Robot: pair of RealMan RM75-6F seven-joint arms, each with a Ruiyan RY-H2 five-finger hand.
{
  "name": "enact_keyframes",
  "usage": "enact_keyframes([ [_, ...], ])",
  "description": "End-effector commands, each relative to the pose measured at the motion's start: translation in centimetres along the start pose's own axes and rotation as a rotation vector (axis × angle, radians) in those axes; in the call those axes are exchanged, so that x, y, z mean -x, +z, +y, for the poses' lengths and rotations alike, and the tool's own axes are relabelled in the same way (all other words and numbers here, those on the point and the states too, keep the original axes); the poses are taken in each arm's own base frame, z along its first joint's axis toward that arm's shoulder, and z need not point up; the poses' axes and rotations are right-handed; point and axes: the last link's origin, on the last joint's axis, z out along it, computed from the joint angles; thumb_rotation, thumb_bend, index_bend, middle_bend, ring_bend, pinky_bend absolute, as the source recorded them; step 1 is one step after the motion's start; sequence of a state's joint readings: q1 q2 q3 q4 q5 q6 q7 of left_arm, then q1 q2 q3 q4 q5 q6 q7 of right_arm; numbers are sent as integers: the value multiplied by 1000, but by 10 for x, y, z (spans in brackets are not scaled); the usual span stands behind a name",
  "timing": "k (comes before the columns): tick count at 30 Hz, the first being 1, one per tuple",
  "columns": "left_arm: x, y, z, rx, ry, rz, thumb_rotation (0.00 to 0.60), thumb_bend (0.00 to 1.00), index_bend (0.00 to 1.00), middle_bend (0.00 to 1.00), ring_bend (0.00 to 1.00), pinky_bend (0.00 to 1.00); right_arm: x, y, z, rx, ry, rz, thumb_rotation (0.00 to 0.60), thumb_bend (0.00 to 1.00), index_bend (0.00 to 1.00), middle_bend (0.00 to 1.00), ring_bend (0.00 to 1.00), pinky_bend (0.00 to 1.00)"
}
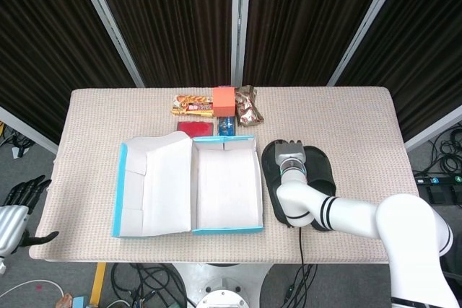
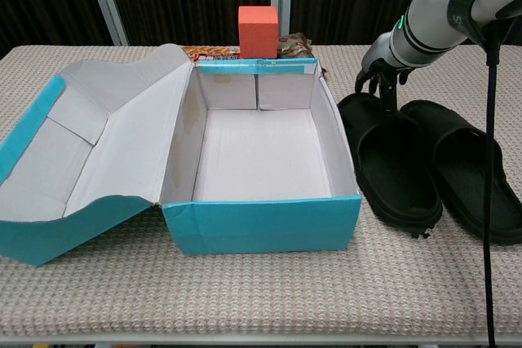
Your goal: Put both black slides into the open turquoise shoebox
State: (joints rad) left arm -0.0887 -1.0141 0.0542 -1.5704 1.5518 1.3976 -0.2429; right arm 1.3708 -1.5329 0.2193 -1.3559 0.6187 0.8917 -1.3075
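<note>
Behind, dark curtains; on beige tabletop (image 1: 86,142), turquoise shoebox (image 2: 261,209) open and empty, both black slides (image 2: 391,160) just right of it. Right hand (image 2: 377,59) above nearer slide's toe, fingers curled downward, holding nothing. Reaching step, probably; next, lowering and gripping. Left hand (image 1: 16,207) off tabletop, fingers apart.
</note>
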Motion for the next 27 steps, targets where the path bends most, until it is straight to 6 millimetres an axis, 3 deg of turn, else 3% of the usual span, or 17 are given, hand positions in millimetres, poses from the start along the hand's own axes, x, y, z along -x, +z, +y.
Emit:
enact_keyframes([
  [1,-1,0,0,0,-1,1,600,22,72,17,0,0,2,2,-3,6,-3,-15,600,152,0,62,0,0],
  [5,-2,0,-2,-1,0,0,600,22,72,17,0,0,2,3,-6,10,-15,-25,600,155,7,104,0,0],
  [27,-1,-1,-2,-4,-35,-27,600,19,72,16,0,0,-4,-1,-2,15,-26,10,600,209,258,310,0,0],
])
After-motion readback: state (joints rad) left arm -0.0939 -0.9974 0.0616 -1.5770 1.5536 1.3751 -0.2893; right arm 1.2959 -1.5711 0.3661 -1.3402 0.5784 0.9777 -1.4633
